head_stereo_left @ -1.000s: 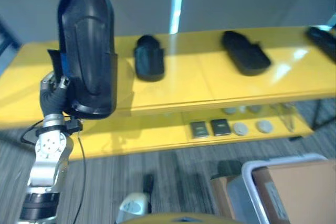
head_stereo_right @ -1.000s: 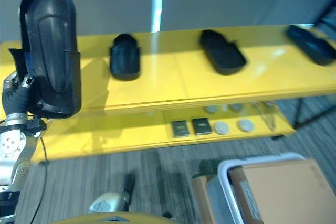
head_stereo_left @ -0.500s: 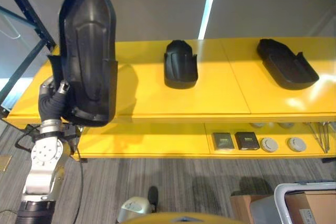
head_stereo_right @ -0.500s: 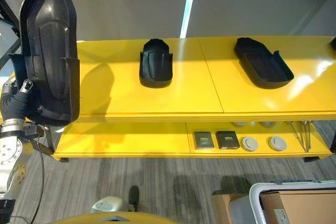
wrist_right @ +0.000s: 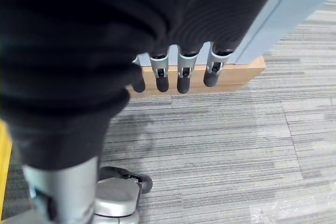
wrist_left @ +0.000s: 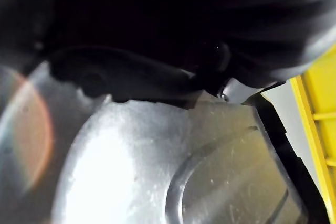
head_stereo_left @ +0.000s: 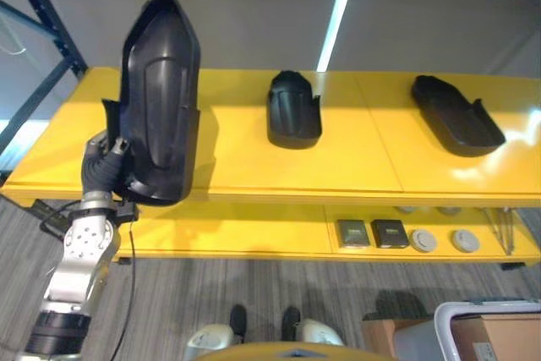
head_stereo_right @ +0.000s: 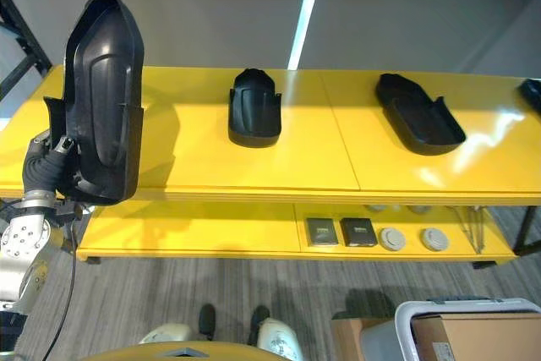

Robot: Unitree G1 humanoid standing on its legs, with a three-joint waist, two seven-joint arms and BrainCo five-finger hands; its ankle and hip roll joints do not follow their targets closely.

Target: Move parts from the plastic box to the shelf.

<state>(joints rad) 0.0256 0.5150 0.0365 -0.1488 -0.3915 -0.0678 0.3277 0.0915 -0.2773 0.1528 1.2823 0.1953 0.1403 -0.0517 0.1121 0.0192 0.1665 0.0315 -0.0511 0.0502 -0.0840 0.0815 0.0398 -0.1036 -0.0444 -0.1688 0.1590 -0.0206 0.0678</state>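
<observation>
Part: we hold a long black moulded shell (head_stereo_left: 156, 107) upright in front of the left end of the shelf, its pointed end up and its hollow side facing us.
Handling: we judge it stiff and light for its length, thin-walled and smooth, so it may swing or slip if held at one end alone.
Where to hold: the lower end with its side flanges looks the surest place, and that is where our left hand (head_stereo_left: 108, 166) meets it.
Left hand: its fingers are hidden behind the shell, so we cannot tell how they close.
Right hand: our right hand (wrist_right: 178, 69) hangs over the carpet with fingers loosely straight, holding nothing.
Shelf: the yellow shelf (head_stereo_right: 194, 154) has bare space at its left end; three more black parts (head_stereo_right: 254, 109) (head_stereo_right: 418, 113) lie further right.
Box: the plastic box (head_stereo_right: 423, 314) stands on the floor at lower right.
</observation>
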